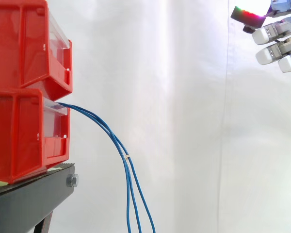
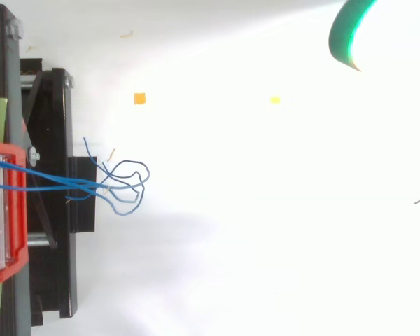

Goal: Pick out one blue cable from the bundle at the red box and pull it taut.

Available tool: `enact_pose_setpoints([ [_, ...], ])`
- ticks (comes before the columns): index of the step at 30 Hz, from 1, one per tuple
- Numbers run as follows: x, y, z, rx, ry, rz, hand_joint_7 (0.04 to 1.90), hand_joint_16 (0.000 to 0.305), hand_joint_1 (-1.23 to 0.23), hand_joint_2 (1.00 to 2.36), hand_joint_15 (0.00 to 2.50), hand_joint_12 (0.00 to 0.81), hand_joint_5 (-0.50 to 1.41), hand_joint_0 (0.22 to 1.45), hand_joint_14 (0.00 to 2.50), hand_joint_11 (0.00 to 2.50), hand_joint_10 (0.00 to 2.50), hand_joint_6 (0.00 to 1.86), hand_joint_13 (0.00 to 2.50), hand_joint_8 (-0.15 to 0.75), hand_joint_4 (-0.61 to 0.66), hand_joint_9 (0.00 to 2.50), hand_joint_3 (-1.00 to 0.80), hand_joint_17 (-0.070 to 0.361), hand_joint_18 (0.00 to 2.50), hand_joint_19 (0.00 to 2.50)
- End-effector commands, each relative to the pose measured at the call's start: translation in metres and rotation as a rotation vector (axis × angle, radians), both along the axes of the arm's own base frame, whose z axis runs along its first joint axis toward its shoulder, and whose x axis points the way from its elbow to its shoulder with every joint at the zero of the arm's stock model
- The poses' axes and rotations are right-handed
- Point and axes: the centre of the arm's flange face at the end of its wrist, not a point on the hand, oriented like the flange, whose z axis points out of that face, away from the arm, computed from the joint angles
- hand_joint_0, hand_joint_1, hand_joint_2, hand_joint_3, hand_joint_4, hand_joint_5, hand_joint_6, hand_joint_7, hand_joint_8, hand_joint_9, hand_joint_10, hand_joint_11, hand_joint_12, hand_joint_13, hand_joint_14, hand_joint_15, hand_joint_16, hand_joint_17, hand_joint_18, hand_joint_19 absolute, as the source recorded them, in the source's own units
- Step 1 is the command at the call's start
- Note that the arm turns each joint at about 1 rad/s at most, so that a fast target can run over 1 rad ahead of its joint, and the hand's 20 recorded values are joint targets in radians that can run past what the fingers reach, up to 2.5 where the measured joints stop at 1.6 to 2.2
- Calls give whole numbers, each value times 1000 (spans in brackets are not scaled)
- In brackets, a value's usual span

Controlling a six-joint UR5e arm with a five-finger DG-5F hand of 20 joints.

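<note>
Approach phase by my read, nothing grasped yet. Far left of the hand and below it, two red bins are stacked on the black stand point(image 1: 29, 199). I can't see what's in the upper red bin point(image 1: 29, 43). The lower red bin point(image 1: 24, 141) holds the root of the blue cables point(image 1: 117, 143), which leave over its front lip. From there the bundle sags down and toward the hand's side, running close together and out of frame at the bottom, so it's all slack. From above, the loose ends curl into loops just off the stand. A small pale wrap sits on the strands partway down; I can't tell if it ties them. The hand point(image 1: 283, 47) is high at the right, well apart from the bundle, fingers point(image 1: 264, 56) extended and relaxed toward the bins, holding nothing. Next move as I see it: bring the hand down and left to the hanging run and pinch a single strand. The strands lie nearly touching, so the risk is catching two. Then draw away from the bin until the sag is gone.
</note>
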Motion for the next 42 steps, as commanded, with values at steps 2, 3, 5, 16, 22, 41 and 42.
enact_pose_setpoints([
  [2,0,0,0,0,-1,0,600,56,-547,1000,0,329,-221,510,0,0,0,501,418,205,149,515,-500,126,261,263],
  [3,0,0,0,0,0,0,602,56,-547,1000,0,323,-219,510,0,0,0,501,425,203,152,530,-500,126,266,262],
  [5,0,0,0,0,0,1,599,55,-546,1000,0,321,-219,512,0,0,0,501,432,201,147,534,-500,125,268,262],
  [16,0,0,0,0,0,0,599,55,-551,1000,0,320,-213,519,0,0,0,501,450,205,161,545,-500,123,279,262],
  [22,0,0,0,0,0,0,603,54,-551,1000,0,319,-211,520,0,0,0,501,452,206,169,545,-500,122,285,265],
  [41,-6,1,-9,-157,110,-33,609,53,-546,1000,0,316,-204,528,0,0,0,501,465,209,180,567,-498,119,296,272],
  [42,-4,2,-9,-173,102,-30,612,53,-547,1000,0,317,-203,527,0,0,0,501,465,212,182,567,-497,120,297,268],
])
